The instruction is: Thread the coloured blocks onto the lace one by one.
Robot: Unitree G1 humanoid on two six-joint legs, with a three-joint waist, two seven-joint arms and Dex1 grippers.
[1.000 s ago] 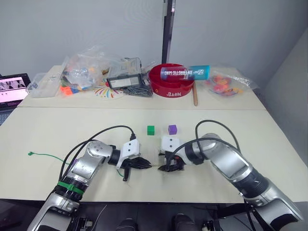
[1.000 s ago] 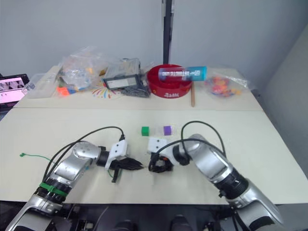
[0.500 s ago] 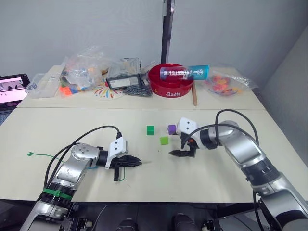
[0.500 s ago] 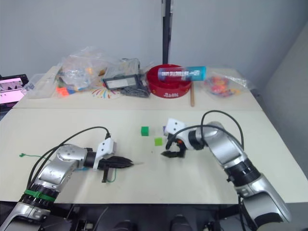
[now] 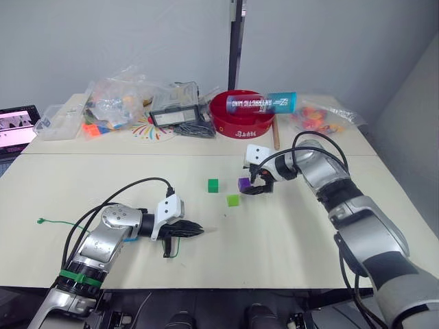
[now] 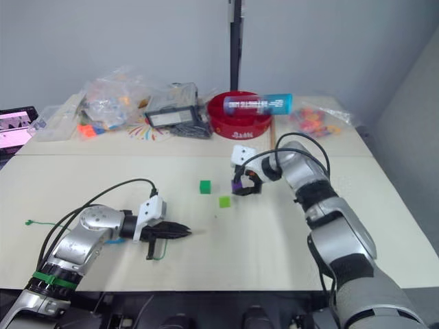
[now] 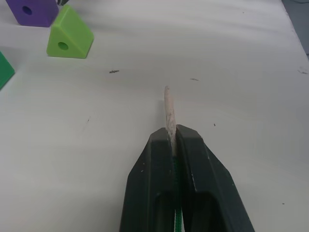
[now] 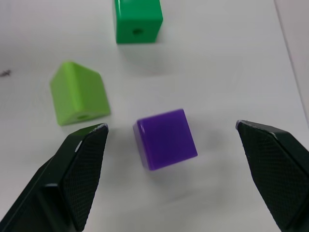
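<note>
Purple block (image 8: 165,138) is sitting on the table between the right gripper's (image 8: 171,145) wide-spread, empty fingers; closing off-centre is risking knocking it away, while the left gripper (image 7: 174,140) is pinching the lace (image 7: 169,108) tip.

purple block (image 8: 165,138), light green block (image 8: 79,98), dark green block (image 8: 137,20): apart on table | lace (image 7: 168,108): pale tip forward
</note>
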